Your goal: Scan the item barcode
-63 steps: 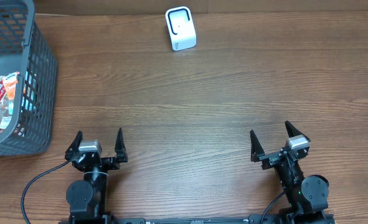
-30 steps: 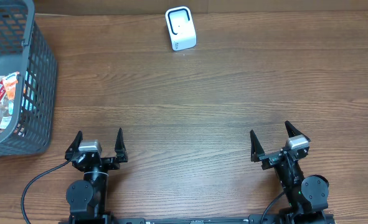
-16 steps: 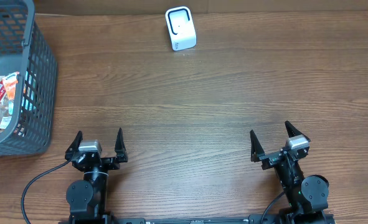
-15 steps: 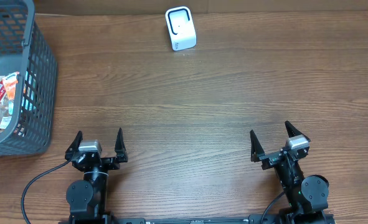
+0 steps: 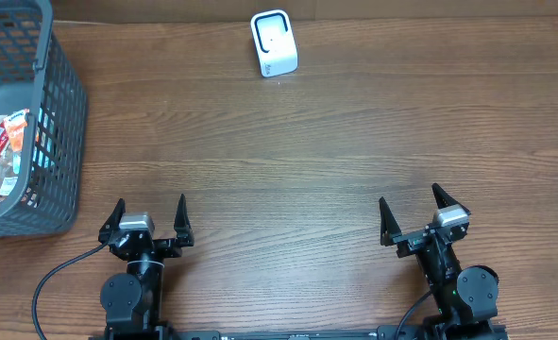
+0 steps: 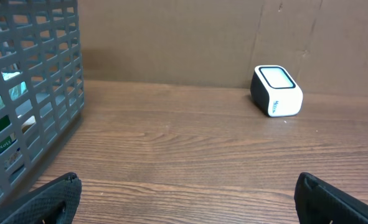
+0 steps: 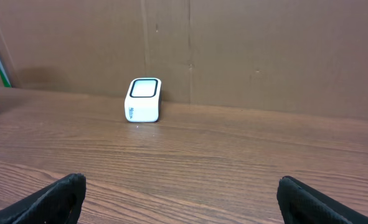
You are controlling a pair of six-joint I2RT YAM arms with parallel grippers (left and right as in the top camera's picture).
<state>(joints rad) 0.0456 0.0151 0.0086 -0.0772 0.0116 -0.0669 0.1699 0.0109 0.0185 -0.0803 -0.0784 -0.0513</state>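
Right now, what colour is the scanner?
The scanner is white, with a black-rimmed pale panel on top; the right wrist view shows it best.

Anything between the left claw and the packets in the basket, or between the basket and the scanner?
Yes: the grey mesh wall of the basket stands between the open left claw and the packets, so it should probably reach in over the rim. From there to the white scanner, only bare table shows.

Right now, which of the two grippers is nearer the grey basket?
The left gripper, just beside the near corner of the grey basket; the right gripper sits far across on the opposite side. Both stand open, holding nothing.
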